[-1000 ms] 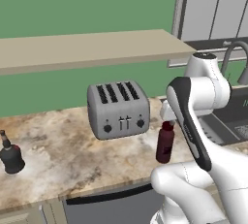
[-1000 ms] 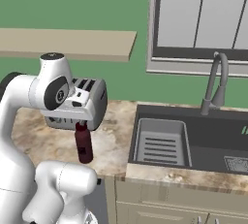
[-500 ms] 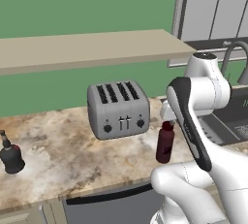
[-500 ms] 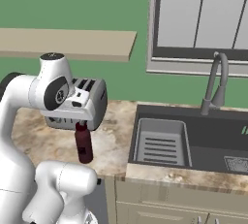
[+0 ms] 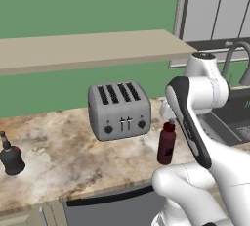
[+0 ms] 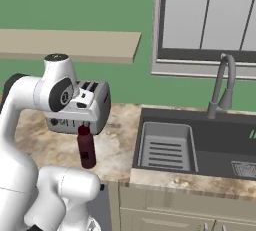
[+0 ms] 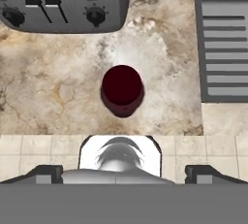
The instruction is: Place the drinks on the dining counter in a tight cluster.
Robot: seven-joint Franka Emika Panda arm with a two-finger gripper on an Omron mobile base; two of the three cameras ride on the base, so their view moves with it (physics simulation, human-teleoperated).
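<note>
Marbled counter stone [image 5: 63,151] carries the maroon bottle [image 5: 166,143], upright near the front edge, with the grey toaster [image 5: 119,110] behind it at about 10 o'clock and bare stone between them. The sink basin [image 6: 167,145] opens just past the counter's right edge. A squat black bottle [image 5: 10,156] stands far off at 9 o'clock. From the hand view, the gripper [image 7: 122,173] hangs short of the bottle, jaws spread wide, holding nothing.

My arm [image 5: 195,122] is glossy white, built of rounded, bulging segments, with dark grey rings at the joints and a black strip running along one link.
</note>
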